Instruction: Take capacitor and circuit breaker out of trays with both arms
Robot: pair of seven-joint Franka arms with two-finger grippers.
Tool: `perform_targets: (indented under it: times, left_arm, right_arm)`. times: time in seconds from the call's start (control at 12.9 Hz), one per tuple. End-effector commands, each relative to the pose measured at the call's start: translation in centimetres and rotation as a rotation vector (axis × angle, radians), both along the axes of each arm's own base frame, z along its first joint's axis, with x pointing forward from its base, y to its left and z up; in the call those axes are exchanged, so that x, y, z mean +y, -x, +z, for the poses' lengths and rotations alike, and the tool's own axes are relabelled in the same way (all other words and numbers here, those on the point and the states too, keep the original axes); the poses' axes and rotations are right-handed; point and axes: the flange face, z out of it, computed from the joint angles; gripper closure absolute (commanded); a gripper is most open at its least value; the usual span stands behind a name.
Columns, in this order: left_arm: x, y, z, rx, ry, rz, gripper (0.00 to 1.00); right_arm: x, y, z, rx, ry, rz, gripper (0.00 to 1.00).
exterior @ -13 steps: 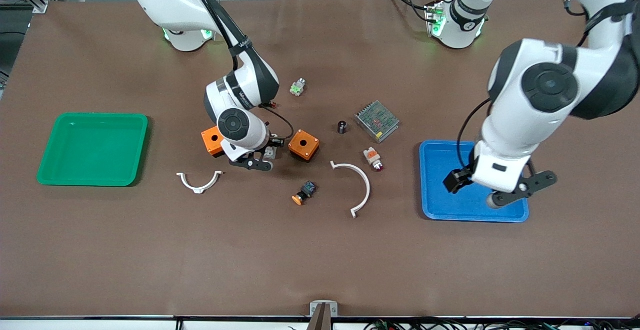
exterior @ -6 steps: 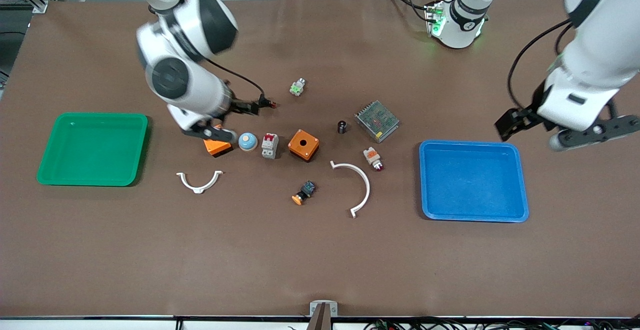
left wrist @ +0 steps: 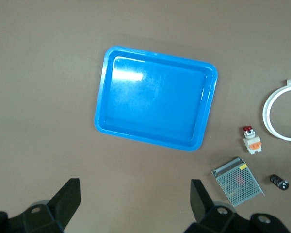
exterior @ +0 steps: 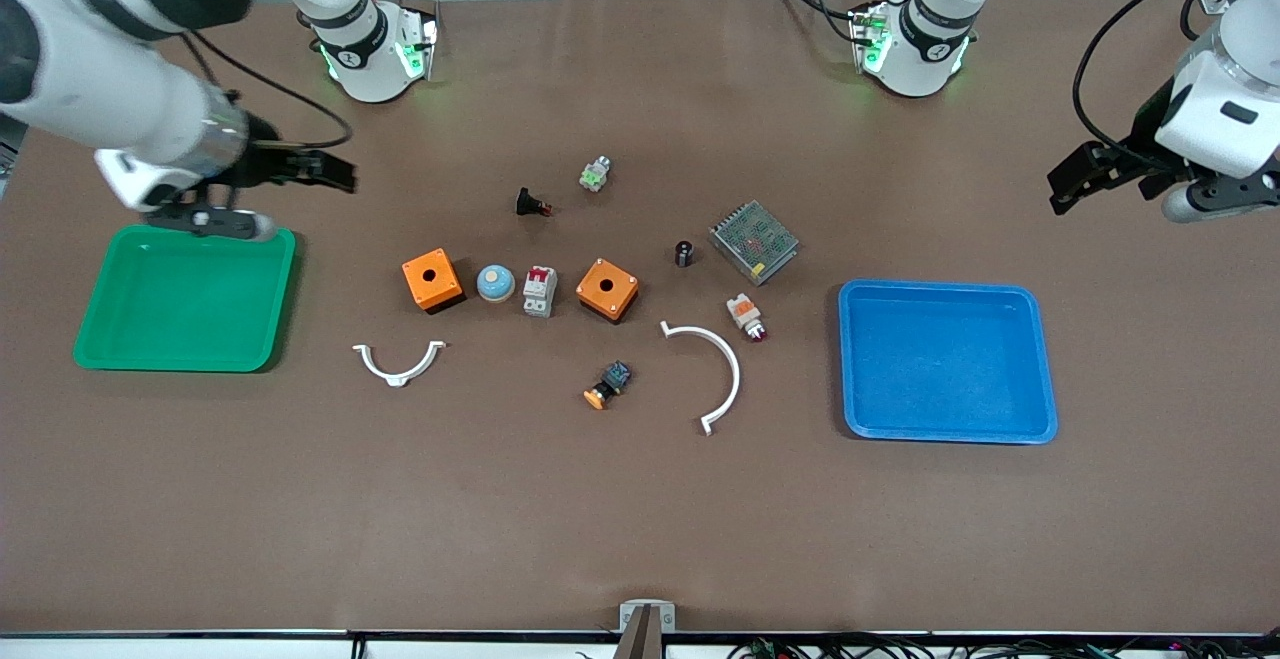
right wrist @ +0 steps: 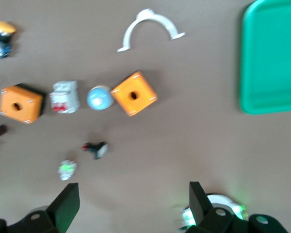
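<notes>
My left fingers (left wrist: 136, 204) are spread wide with nothing between them, up over bare bench (exterior: 640, 519) at the left arm's end, at about 1 o'clock from the blue tray (exterior: 1040, 359). My right fingers (right wrist: 131, 204) are also wide apart and hold nothing, up over the bench off the upper right corner of the green tray (exterior: 280, 299)

Capacitor (exterior: 684, 253): small black cylinder standing on the bench mid-table, just at 9 o'clock of the metal mesh box (exterior: 754, 241), apart from it. In the left wrist view it shows as a small dark piece (left wrist: 279, 182) near the mesh box (left wrist: 238, 181)

Breaker (exterior: 539, 291): pale block with red levers, on the bench between the blue dome button (exterior: 495, 283) and one orange box (exterior: 607, 289), close to both; whether it touches either I cannot tell. The other orange box (exterior: 432, 280) sits at 9 o'clock of the dome. The right wrist view shows the same row: breaker (right wrist: 64, 96), dome (right wrist: 100, 97), boxes (right wrist: 134, 93) (right wrist: 20, 104)

Also on the bench: black button part with red tip (exterior: 530, 204), small green-and-white part (exterior: 595, 174), white-and-orange lamp (exterior: 746, 316), blue-black switch with orange cap (exterior: 608, 385), large white arc (exterior: 715, 369), small white arc (exterior: 398, 362)

Both trays hold nothing
</notes>
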Motion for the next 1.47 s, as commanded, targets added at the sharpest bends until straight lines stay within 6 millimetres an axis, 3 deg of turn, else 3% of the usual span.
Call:
perform_targets:
  times: [0.0,0.16,0.23,0.54,0.93,1.4]
  left_arm:
    - [-1.2,1.5,0.3,-0.006,0.023,-0.033,0.00]
    - [-2.2,1.7,0.2,-0.002,0.044,-0.045,0.00]
    - [-2.5,1.9,0.3,-0.003,0.043,-0.051,0.00]
    - [-2.7,2.6,1.1,0.001,0.042,-0.065,0.00]
    - [-2.0,3.0,1.5,0.013,0.039,-0.123,0.00]
    - [-1.2,3.1,1.6,0.022,0.040,-0.116,0.00]
  right_arm:
    - [-6.9,0.3,0.7,-0.034,-0.012,0.049,0.00]
    - [-10.5,-0.4,1.3,-0.077,-0.022,0.073,0.00]
    - [-11.0,-0.8,2.3,-0.112,0.001,0.077,0.00]
    - [-11.4,-2.4,6.9,-0.207,0.062,0.088,0.00]
    - [-11.7,-4.5,9.7,-0.270,0.057,0.071,0.00]
    - [-11.9,-4.6,11.4,-0.313,0.063,0.061,0.00]
